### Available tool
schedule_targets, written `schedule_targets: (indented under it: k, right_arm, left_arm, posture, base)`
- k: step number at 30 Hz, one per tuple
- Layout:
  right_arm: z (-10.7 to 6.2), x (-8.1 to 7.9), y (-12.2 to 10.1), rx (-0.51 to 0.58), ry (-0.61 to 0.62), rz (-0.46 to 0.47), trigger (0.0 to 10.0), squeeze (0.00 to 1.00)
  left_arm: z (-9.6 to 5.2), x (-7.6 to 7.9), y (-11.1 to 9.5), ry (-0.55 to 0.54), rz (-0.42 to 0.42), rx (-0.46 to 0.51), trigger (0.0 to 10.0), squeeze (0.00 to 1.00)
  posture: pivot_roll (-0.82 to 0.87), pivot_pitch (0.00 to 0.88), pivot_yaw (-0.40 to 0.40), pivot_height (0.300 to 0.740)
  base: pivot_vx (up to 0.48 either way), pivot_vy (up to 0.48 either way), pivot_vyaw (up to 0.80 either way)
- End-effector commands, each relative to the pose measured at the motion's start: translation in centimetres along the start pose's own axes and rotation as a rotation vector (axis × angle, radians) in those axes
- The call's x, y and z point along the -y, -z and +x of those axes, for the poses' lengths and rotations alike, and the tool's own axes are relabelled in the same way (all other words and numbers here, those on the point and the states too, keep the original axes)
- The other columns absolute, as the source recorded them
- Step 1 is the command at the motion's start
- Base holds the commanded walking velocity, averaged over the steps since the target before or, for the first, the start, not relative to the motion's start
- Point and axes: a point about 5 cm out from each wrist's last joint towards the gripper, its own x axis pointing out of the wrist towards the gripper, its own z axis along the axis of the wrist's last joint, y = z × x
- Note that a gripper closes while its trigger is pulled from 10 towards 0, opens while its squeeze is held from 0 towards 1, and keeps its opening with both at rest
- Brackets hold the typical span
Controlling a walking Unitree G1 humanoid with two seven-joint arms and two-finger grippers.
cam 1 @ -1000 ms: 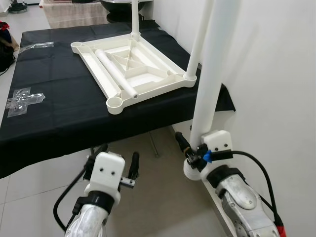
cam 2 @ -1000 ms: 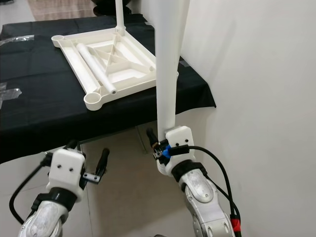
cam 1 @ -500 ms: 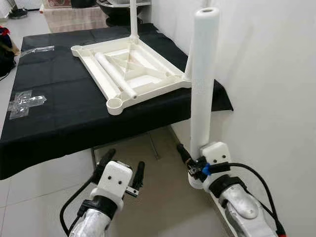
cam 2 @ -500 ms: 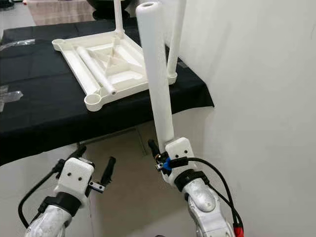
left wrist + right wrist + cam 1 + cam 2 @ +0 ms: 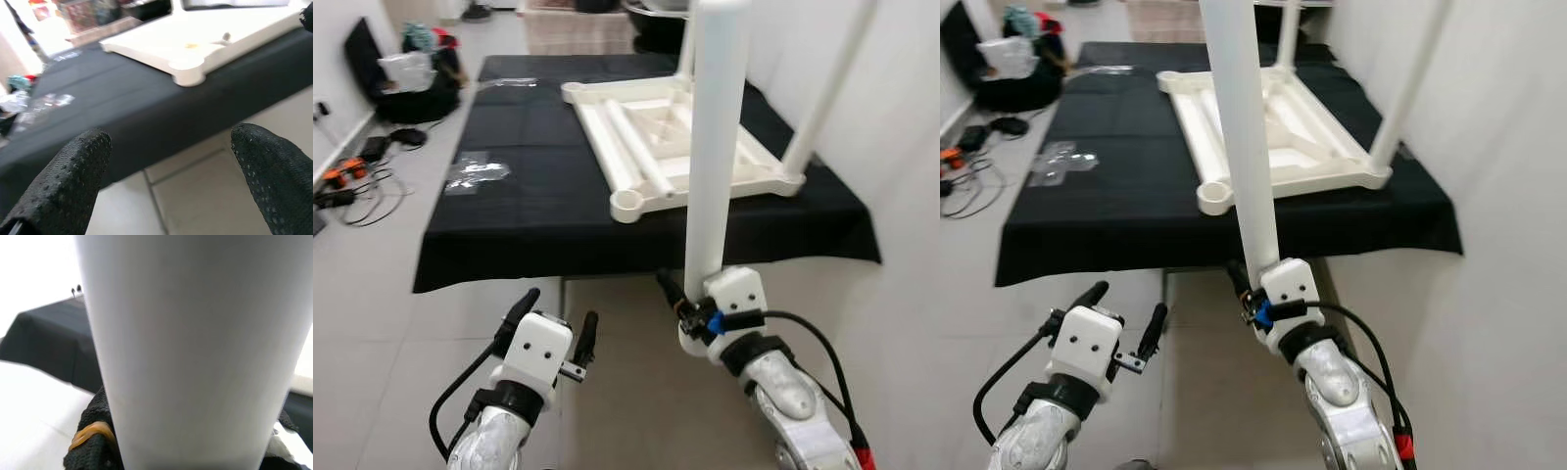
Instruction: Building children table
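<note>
Raised since a moment ago, your right gripper (image 5: 690,311) clamps the white table leg (image 5: 713,147) upright before the inverted tabletop (image 5: 675,147), while your left gripper (image 5: 553,328), below it, hangs spread.

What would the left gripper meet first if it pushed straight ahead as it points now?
Probably the hanging edge of the black tablecloth. The left gripper, jaws open, points at it just below the white tabletop corner; depth is unclear.

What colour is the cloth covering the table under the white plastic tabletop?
Plain black cloth, no pattern; it shows best in the left eye view.
</note>
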Motion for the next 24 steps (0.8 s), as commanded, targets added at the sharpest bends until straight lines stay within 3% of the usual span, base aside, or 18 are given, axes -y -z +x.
schedule_targets:
  k: [1,8,15,20,24]
  right_arm:
    - [0.2,0.3,-0.8,0.030,0.016,0.009,10.0,0.00]
    - [1.0,0.6,-2.4,0.091,0.027,0.018,10.0,0.00]
    - [1.4,0.8,-2.9,0.109,0.035,0.044,10.0,0.00]
    - [1.5,0.9,-3.2,0.121,0.037,0.048,10.0,0.00]
    - [2.1,1.0,-5.5,0.206,0.041,0.065,10.0,0.00]
  left_arm:
    - [0.0,0.1,0.0,-0.006,-0.006,-0.008,10.0,0.00]
    - [0.2,-0.1,-0.3,-0.010,-0.007,0.006,10.0,0.00]
    - [0.6,-1.4,-1.1,-0.063,0.007,0.047,10.0,0.00]
    - [0.7,-1.5,-1.3,-0.068,0.010,0.055,10.0,0.00]
    - [0.9,-1.4,-1.6,-0.066,-0.001,0.066,10.0,0.00]
  posture:
    - [0.04,0.085,-0.063,0.740]
    - [0.03,0.087,-0.063,0.740]
    - [0.04,0.087,-0.070,0.740]
    - [0.04,0.087,-0.070,0.740]
    - [0.04,0.088,-0.068,0.740]
  base:
    - [0.000,0.000,0.79]
    - [0.000,0.000,0.76]
    - [0.160,0.000,0.00]
    - [0.312,0.000,0.00]
    - [0.323,0.000,0.00]
